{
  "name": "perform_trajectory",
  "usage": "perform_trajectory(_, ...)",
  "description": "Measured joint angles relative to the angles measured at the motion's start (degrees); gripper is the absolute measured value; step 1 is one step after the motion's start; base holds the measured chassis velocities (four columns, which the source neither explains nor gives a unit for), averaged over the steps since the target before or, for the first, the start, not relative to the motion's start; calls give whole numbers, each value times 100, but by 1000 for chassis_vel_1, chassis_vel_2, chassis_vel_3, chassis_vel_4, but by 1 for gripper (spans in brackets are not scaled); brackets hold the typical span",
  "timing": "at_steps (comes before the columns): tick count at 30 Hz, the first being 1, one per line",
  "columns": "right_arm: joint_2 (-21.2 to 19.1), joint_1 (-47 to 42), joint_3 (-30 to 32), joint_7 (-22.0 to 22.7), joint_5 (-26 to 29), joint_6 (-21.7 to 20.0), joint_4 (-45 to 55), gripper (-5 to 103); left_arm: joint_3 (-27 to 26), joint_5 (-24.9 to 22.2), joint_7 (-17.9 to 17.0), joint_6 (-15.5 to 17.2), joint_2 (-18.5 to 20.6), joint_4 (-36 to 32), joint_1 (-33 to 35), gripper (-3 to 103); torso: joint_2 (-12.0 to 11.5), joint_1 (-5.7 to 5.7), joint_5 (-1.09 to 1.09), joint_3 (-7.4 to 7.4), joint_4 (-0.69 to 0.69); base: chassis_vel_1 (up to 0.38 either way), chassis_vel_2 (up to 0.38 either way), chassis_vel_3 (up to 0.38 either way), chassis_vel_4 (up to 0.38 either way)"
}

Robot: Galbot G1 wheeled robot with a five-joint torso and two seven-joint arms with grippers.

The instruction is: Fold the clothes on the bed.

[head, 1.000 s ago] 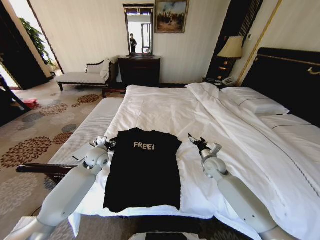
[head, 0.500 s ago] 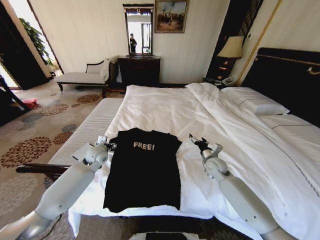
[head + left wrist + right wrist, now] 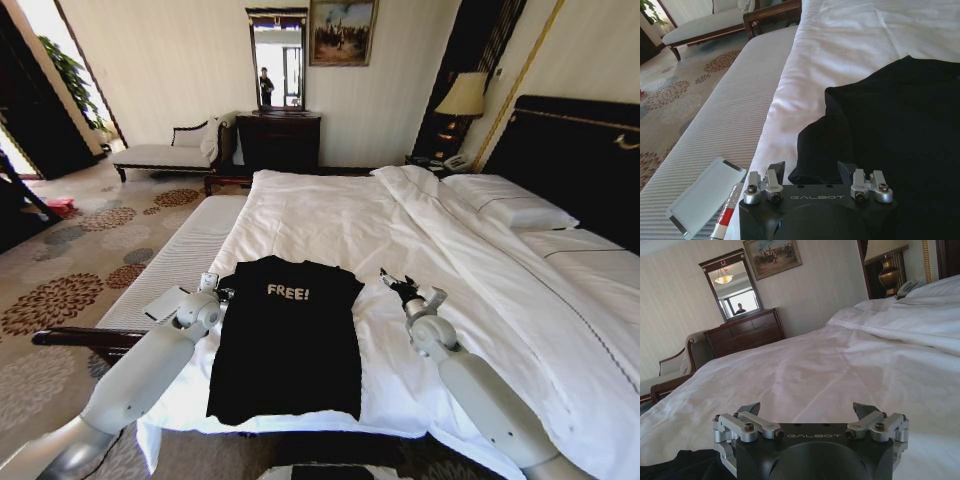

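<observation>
On the bed [image 3: 330, 215], the black T-shirt [image 3: 287, 335] lies between the wide-spread left tool [image 3: 216, 290] and right tool [image 3: 400, 285].

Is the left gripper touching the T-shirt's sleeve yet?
Cannot tell. In the left wrist view the open left gripper sits right at the T-shirt sleeve edge, but neither contact nor gap shows plainly.

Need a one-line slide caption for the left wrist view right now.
Open left end effector poised at the sleeve of the black T-shirt lying on the bed's white duvet.
</observation>
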Motion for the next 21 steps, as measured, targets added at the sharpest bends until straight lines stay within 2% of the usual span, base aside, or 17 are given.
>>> perform_trajectory(4, 3, -4, 2, -3, -2, 0, -4, 100, 0, 1, -3, -2, -10, -14, 61, 42, 0, 0, 0, 0, 1, 0, 0, 0, 0)
perform_trajectory(6, 4, -12, 3, -4, -3, -1, -4, 100, -1, 1, -3, -2, -15, -16, 71, 42, 0, 0, 0, 0, 1, 0, 0, 0, 0)
perform_trajectory(8, 5, -24, 9, -5, -7, -1, -4, 100, -7, 5, -3, -4, -26, -15, 79, 31, 0, 0, 0, 0, 0, 0, 0, 0, 0)
perform_trajectory(9, 5, -24, 9, -5, -7, -1, -4, 100, -7, 5, -3, -4, -26, -15, 79, 31, 0, 0, 0, 0, 0, 0, 0, 0, 0)
perform_trajectory(12, 2, -39, 26, -6, -10, -1, -2, 100, -14, 14, -3, -6, -56, 4, 80, 15, 0, 0, 0, 0, 0, 0, 0, 0, 0)
perform_trajectory(13, 2, -39, 26, -6, -10, -1, -2, 100, -14, 14, -3, -6, -56, 4, 80, 15, 0, 0, 0, 0, 0, 0, 0, 0, 0)
perform_trajectory(15, -4, -48, 31, -6, -10, -1, 4, 100, -18, 22, -10, -6, -87, 11, 75, 4, 0, 0, 0, 0, 0, 0, 0, 0, 0)
perform_trajectory(21, -21, -69, 62, -6, -10, -1, 27, 100, -36, 26, -24, -7, -112, 0, 64, 0, 0, 0, 0, 0, 0, 0, 0, 0, 0)
